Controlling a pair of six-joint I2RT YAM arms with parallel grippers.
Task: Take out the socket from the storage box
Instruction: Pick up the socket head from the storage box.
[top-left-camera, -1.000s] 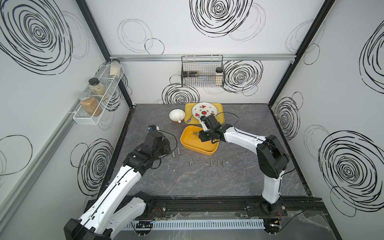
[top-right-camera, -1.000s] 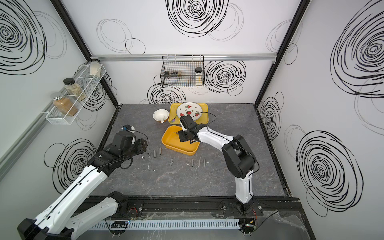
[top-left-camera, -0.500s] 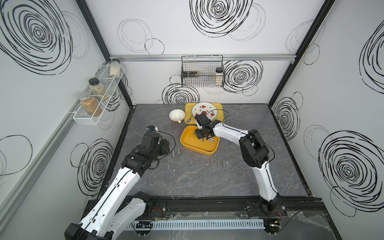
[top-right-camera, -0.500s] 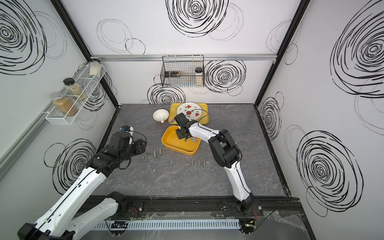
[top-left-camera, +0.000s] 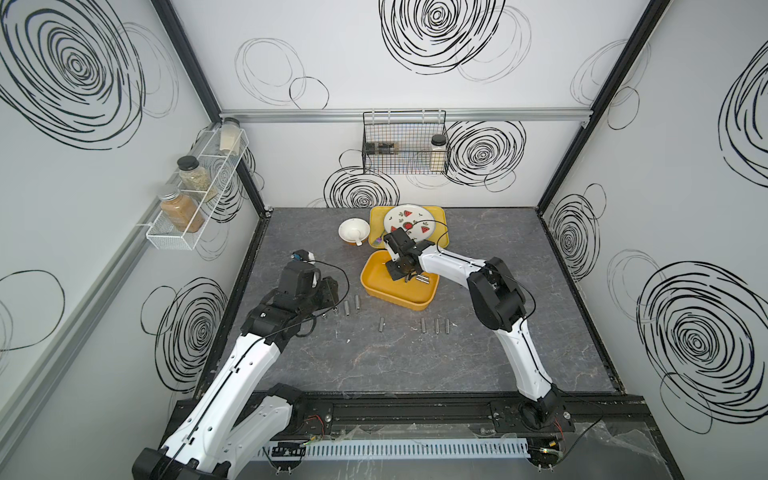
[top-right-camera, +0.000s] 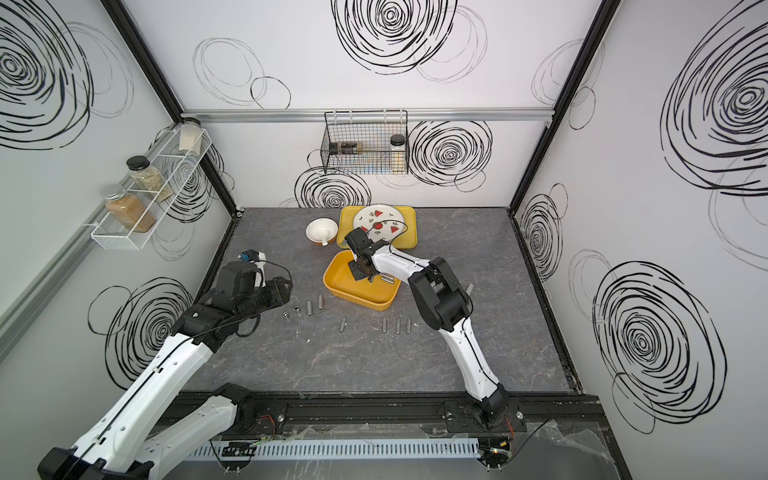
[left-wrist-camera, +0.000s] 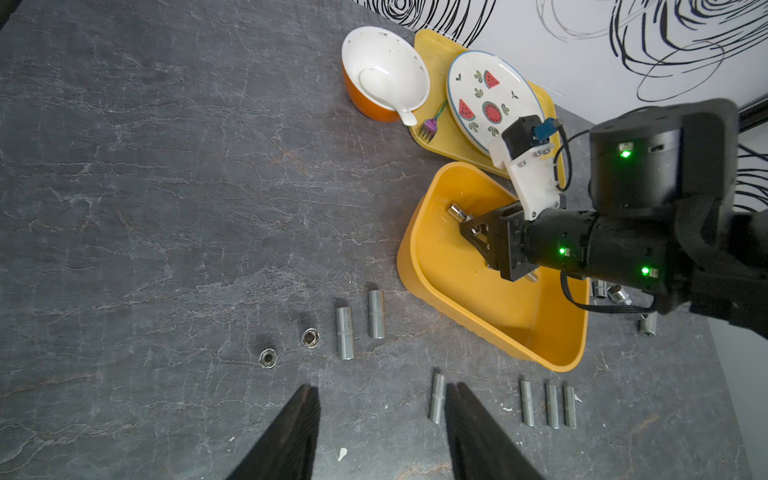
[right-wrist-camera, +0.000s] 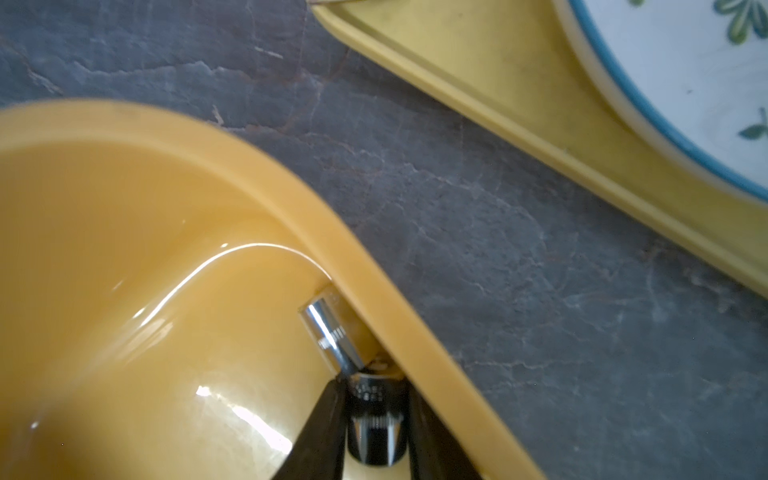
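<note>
Socket (right-wrist-camera: 376, 422): short, shiny chrome cylinder

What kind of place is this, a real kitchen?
Probably a robot lab booth dressed like a kitchen: two robot arms bolted to a rail, scribble-painted walls, and a spice rack with jars.

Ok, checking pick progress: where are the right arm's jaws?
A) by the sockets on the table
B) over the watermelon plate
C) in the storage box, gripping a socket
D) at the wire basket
C: the right wrist view shows the right jaws against both sides of a socket inside the storage box, near its wall.
</note>
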